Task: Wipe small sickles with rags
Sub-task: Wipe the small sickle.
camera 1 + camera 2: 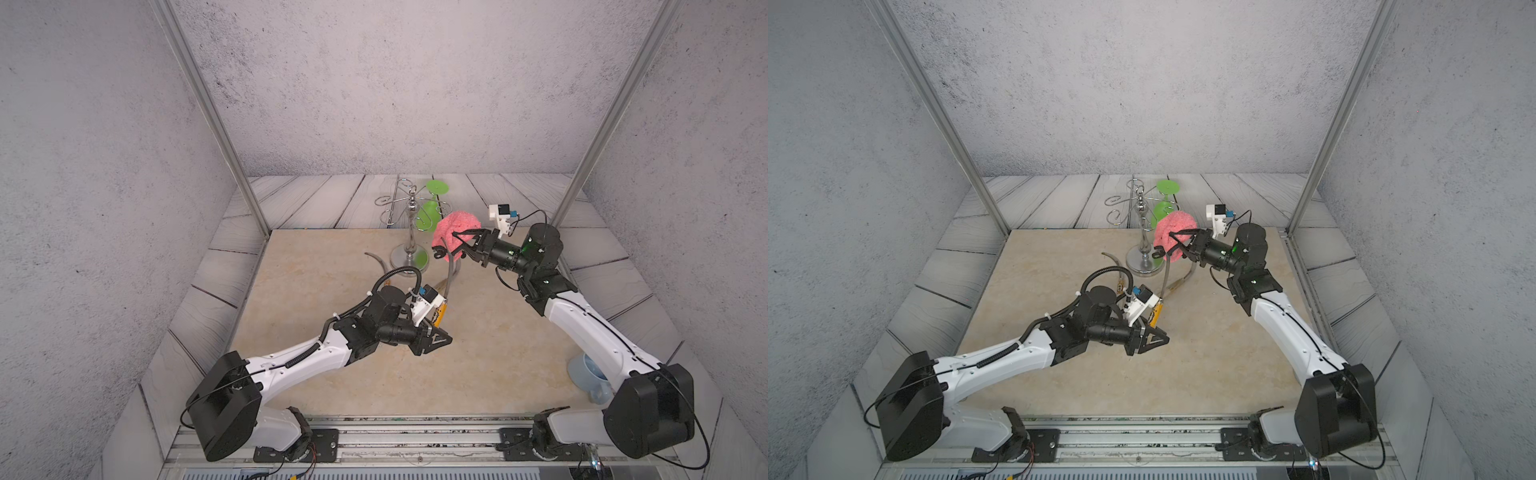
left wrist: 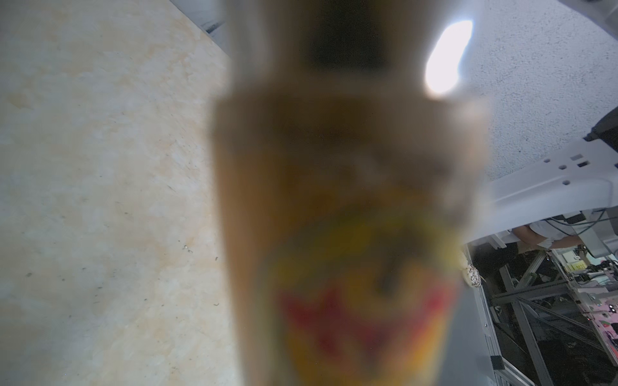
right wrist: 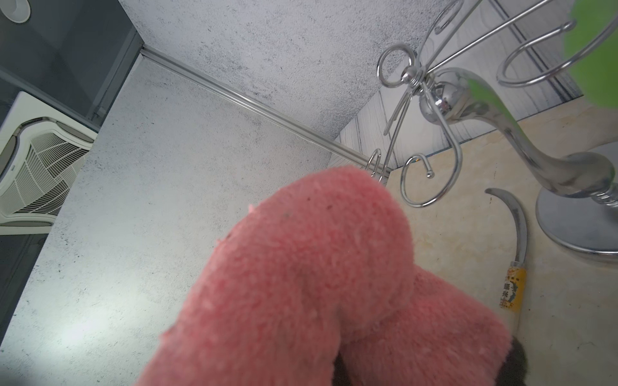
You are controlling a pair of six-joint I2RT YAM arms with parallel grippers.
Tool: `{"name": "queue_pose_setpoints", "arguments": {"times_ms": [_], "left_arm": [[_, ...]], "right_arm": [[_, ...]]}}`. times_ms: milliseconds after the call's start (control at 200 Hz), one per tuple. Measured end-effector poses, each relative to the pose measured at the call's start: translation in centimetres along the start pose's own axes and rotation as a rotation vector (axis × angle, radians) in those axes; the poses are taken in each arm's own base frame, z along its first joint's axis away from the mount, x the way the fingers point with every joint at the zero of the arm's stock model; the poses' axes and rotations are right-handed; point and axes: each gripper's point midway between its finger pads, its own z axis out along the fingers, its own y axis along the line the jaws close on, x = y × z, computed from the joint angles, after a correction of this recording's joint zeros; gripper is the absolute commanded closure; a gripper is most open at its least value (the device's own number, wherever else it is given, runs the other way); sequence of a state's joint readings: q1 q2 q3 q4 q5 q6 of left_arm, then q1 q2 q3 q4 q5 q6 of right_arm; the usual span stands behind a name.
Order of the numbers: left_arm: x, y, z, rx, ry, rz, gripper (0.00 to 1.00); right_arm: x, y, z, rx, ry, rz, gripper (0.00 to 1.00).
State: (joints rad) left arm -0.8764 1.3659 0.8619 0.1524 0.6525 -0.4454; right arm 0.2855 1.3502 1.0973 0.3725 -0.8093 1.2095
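Wiping of 1 small sickle [image 1: 440, 315] is in hand. Its labelled handle is pinched by the left claw [image 1: 438, 334], pressed together, and the blade rises toward the right claw [image 1: 457, 245] — clamped on the pink rag [image 1: 451, 226], which seems to touch the blade just ahead of its tips. Another sickle [image 1: 1191, 270] is seen below the right claw, a 3rd sickle [image 1: 376, 261] beyond the left. Next — a stroke along the blade is called for, with the handle held firm.

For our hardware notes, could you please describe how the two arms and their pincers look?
The left arm and right arm have white links, black joints and thin black cables. The left pincer and right pincer are black triangular open frames.
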Motion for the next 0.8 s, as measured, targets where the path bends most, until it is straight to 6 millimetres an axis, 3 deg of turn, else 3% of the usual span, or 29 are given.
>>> {"name": "queue_pose_setpoints", "arguments": {"times_ms": [485, 801], "left_arm": [[-2.6, 1.4, -0.8, -0.047, -0.059, -0.005, 1.00], [-4.5, 2.8, -1.9, -0.081, -0.113, -0.037, 1.00]], "right_arm": [[1.2, 1.0, 0.6, -0.066, 0.019, 0.028, 0.87], [4.0, 0.9, 1.2, -0.092, 0.089, 0.057, 0.88]]}}
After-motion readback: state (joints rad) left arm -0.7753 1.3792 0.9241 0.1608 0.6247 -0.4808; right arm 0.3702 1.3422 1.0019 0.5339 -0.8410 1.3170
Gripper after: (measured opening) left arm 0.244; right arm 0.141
